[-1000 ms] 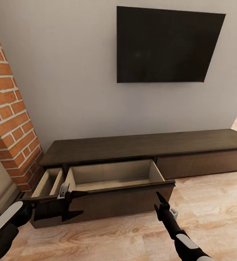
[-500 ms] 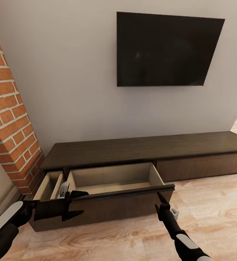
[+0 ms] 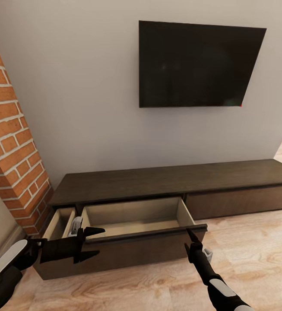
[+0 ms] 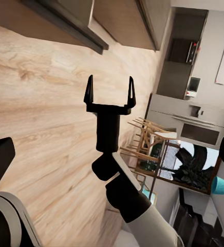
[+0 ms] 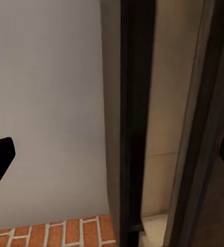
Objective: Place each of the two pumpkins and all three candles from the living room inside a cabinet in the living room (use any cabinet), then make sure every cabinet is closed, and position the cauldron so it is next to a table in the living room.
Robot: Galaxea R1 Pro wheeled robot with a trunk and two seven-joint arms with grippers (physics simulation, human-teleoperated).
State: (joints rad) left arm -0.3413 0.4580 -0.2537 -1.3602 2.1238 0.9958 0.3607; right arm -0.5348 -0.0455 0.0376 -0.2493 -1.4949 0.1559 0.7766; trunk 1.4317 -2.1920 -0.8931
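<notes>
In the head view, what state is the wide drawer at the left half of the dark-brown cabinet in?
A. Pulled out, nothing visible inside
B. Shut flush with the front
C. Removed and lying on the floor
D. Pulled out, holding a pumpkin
A: the drawer of the cabinet stands pulled out, showing bare beige walls and floor, with no pumpkin or candle visible inside.

the long low dark-brown wooden cabinet (image 3: 166, 181) stands against the wall, below the flat black wall-mounted screen (image 3: 199, 65). the red brick pillar (image 3: 11, 142) is at its left end. its left drawer (image 3: 136, 216) is pulled out over the pale wood plank floor (image 3: 253, 255), toward me; my left end effector (image 3: 91, 244) and right end effector (image 3: 191, 236) are at its front.
</notes>
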